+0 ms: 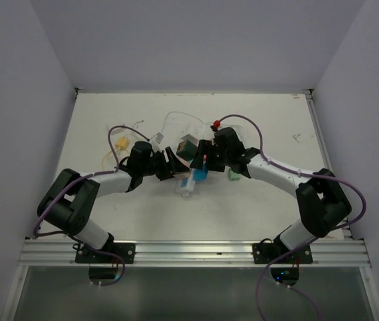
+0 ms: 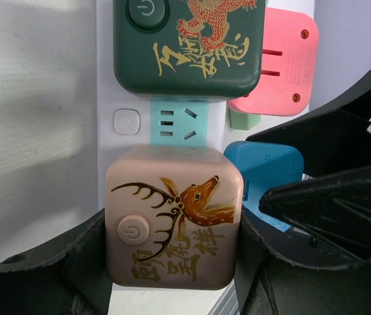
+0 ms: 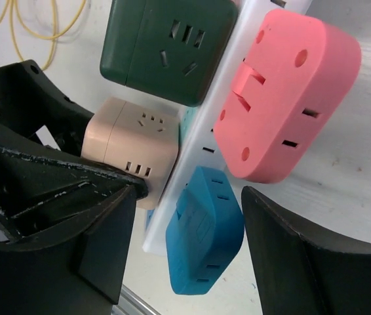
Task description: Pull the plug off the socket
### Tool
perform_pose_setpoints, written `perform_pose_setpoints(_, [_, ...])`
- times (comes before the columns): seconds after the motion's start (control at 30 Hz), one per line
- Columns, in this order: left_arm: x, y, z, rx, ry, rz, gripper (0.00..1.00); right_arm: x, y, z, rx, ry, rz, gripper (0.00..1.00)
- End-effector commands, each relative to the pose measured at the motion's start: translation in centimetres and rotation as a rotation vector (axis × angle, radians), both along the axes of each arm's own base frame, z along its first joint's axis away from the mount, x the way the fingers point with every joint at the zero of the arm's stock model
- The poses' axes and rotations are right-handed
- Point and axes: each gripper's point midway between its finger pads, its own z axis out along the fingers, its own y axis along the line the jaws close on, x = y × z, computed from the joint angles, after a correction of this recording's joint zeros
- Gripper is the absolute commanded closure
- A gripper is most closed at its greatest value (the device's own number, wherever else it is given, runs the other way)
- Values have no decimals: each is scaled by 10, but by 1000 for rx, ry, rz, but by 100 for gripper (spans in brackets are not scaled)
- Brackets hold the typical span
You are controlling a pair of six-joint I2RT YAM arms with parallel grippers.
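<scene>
Currently: left fingers (image 2: 41, 282) clamp beige deer-printed cube adapter (image 2: 172, 223), bracing white power strip (image 2: 105, 98); right fingers (image 3: 61, 216) open, straddling blue plastic plug (image 3: 205, 230), presumably to pull.

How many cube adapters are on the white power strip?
2. The dark green plastic cube with a gold dragon sits farther along the long white power strip; the beige plastic cube with a deer sits nearer, inside the left claw. Others may be hidden.

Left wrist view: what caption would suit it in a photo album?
Left arm's jaws clamp the beige deer cube on the white power strip, below a green dragon cube.
</scene>
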Motion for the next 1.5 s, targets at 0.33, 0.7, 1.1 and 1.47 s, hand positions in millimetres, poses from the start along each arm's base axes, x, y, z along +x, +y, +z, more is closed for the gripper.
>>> perform_pose_setpoints(0.33, [-14, -37, -5, -137, -32, -13, 63, -3, -15, -6, -174, 45, -61, 29])
perform_pose_setpoints(0.7, [-12, -42, -9, -103, -46, 18, 67, -12, -34, 8, -214, 39, -111, 53])
perform_pose_setpoints(1.1, [-6, -26, -16, 17, -77, 77, 76, -19, -38, 25, -189, 39, -131, 100])
perform_pose_setpoints(1.47, [0, 5, -30, 195, -71, 198, 85, -10, -39, 63, -97, 7, -243, 100])
